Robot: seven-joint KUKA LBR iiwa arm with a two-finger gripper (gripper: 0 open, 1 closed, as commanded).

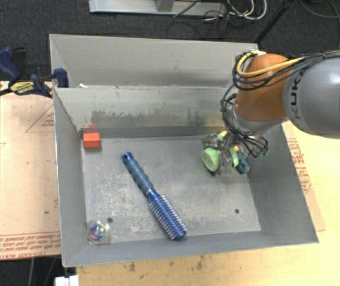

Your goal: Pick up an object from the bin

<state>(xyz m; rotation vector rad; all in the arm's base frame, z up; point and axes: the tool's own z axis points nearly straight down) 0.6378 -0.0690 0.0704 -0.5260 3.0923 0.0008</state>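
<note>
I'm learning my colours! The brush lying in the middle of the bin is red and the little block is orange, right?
Not quite. The camera view shows the brush is blue, not red. The little block is orange, yes.

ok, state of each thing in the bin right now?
gripper: low at the right of the bin, next to the green round thing; grip unclear.
green round thing: beside the gripper, lifted or resting unclear.
blue brush: lying flat, diagonal, mid-floor, untouched.
orange block: resting at the back-left wall.
shiny ball: resting front-left, alone.
</note>
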